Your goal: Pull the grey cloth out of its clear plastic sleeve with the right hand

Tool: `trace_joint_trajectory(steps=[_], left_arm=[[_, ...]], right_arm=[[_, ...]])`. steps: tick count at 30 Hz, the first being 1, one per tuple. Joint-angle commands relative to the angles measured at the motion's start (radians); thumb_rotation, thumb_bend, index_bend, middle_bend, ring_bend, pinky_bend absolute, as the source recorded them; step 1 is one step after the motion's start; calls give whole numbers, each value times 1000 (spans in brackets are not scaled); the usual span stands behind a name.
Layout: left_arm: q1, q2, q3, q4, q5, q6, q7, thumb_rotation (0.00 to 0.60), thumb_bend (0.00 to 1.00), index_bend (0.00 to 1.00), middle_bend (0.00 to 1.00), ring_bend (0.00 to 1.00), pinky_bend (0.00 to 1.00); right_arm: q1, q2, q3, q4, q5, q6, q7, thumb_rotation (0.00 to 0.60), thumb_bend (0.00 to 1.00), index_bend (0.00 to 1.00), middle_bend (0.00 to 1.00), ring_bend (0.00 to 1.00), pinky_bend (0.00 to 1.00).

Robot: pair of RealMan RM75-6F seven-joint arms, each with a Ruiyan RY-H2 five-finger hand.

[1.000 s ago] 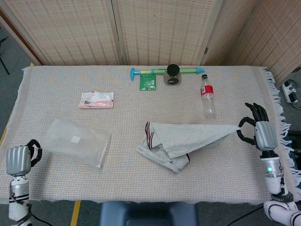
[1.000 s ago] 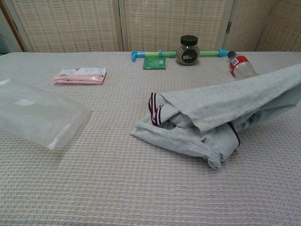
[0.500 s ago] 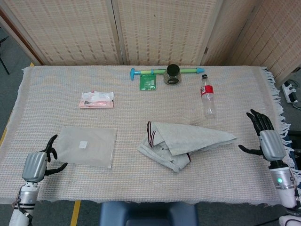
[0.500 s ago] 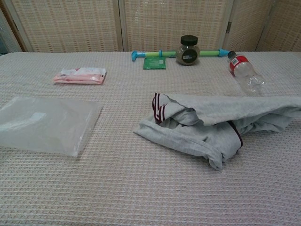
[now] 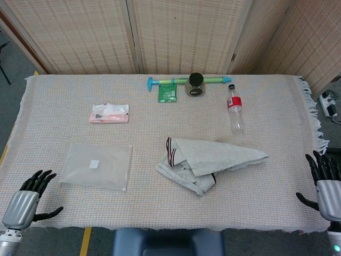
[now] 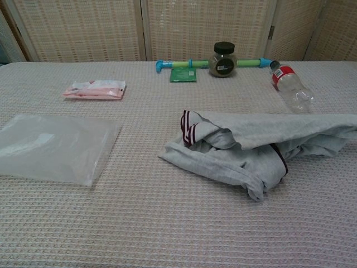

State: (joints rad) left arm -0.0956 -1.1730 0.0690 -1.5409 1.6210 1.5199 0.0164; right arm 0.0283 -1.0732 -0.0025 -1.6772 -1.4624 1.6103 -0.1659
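On the bench [image 5: 160, 202], near its middle, the grey cloth [image 5: 205, 162] lies in a crumpled heap, fully clear of the clear plastic sleeve [image 5: 97, 166]. The sleeve lies flat and appears empty, well apart from the cloth toward the robot's left. Neither item is touched by a hand. The right hand [image 5: 327, 184] hovers at the bench's right edge with fingers spread, holding nothing. The left hand [image 5: 24, 200] sits at the near left corner, fingers likewise spread and empty. Judged from this layout, the extraction step is complete: cloth and sleeve are separated, and no further pull appears necessary. Other items along the far side play no part in the task.
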Motion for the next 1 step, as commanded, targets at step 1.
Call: trace_joint_trajectory(steps=[1], left_arm=[[19,17,6,4,32,45,-8,440,175,181,141,79,223]], right_arm=[[-10,15,2,7,7,-8,24,600,26,0,0,0,0]])
